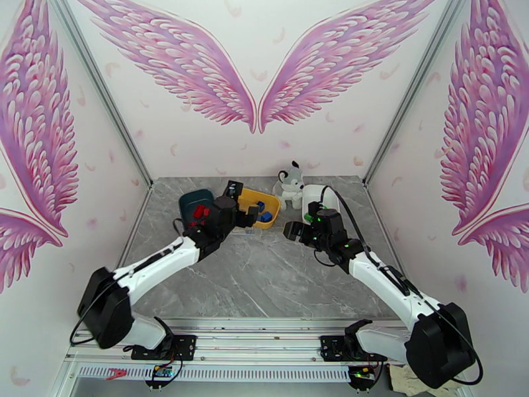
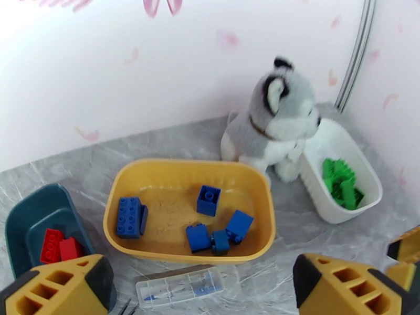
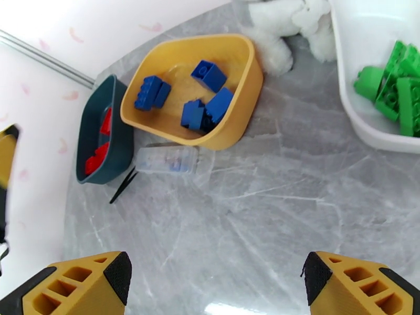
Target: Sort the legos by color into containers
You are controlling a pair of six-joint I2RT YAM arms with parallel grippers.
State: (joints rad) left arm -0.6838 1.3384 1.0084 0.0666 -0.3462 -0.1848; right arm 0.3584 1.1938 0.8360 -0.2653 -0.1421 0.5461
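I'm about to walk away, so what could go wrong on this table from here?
The plush sits against the white tub; a reach there may tip it onto the green bricks. The clear box lies just before the yellow tub; a low sweep could shove it.

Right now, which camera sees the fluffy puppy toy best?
The left wrist camera: the puppy toy sits whole and close, face and body clear. The right wrist camera cuts it off at the top edge, paws showing. The top camera shows it small and far.
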